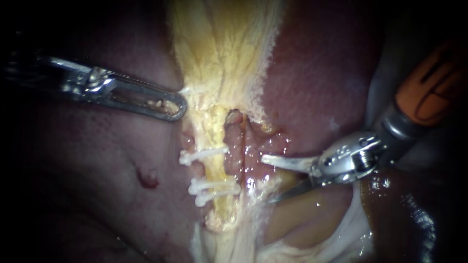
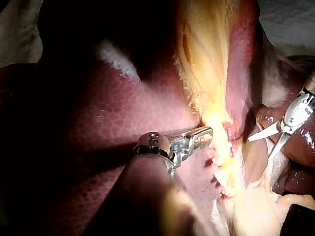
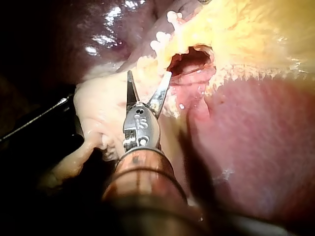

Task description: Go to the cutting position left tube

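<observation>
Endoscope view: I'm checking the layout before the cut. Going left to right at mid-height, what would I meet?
In order: left instrument → white clips → right instrument, its jaws open.

left instr [image 1: 175, 104] at gallbladder [image 1: 219, 48]; right instr [image 1: 265, 178] right of left tube [image 1: 217, 170]

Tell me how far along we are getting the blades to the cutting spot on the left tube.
Done: white clips sit across the left tube, with a bare gap between the upper one and the lower pair. In hand: the right instrument, blades open, is beside the tubes, short of the left one. Left: bring the blades around that gap. The left instrument sits at the yellow tissue's edge.
</observation>
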{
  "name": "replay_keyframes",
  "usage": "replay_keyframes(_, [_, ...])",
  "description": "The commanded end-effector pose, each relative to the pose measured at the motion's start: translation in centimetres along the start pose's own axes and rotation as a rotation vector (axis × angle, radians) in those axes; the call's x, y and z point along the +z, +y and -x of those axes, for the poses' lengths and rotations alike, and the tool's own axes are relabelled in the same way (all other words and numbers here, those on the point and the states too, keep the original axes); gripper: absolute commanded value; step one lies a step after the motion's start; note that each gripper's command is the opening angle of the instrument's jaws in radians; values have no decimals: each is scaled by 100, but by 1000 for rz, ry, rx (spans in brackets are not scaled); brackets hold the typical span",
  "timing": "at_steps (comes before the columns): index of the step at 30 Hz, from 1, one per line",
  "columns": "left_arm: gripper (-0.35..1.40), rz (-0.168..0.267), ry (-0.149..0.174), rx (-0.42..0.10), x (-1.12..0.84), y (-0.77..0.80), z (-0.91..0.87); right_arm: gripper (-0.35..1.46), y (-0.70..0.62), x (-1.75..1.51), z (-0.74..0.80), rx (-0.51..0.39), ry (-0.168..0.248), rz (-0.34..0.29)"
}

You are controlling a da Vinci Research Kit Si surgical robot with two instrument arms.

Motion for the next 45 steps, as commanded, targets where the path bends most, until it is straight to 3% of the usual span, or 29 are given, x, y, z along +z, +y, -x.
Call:
replay_keyframes(1, [-35,1,0,0,0,0,0,144,0,3,-1,5,4,-9])
replay_keyframes(13, [-35,2,-1,-1,1,-3,0,144,15,36,3,65,48,-82])
replay_keyframes(28, [-35,2,-1,-1,1,-3,0,144,51,49,28,100,69,-120])
replay_keyframes(41, [-35,3,-1,-1,2,-3,-1,144,56,63,31,95,74,-151])
replay_keyframes(45, [-35,3,-1,-1,2,-3,0,145,54,68,29,95,94,-168])
